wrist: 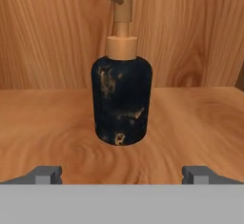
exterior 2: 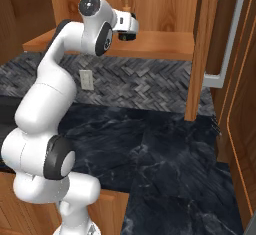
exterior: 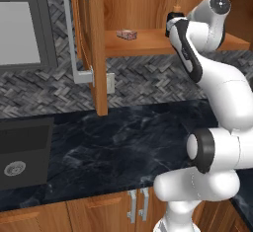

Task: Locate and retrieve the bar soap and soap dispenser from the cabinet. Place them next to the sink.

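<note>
Wooden cabinet shelf point(wrist: 57, 137) supports upright soap dispenser point(wrist: 122, 99); gripper point(wrist: 122, 174) faces it, fingers spread wide, nothing held. Bar soap point(exterior: 127, 34) lies apart.

kitchen | sink point(exterior: 24, 152) | marble counter point(exterior: 123, 137) | wall cabinet point(exterior: 148, 9)
</note>
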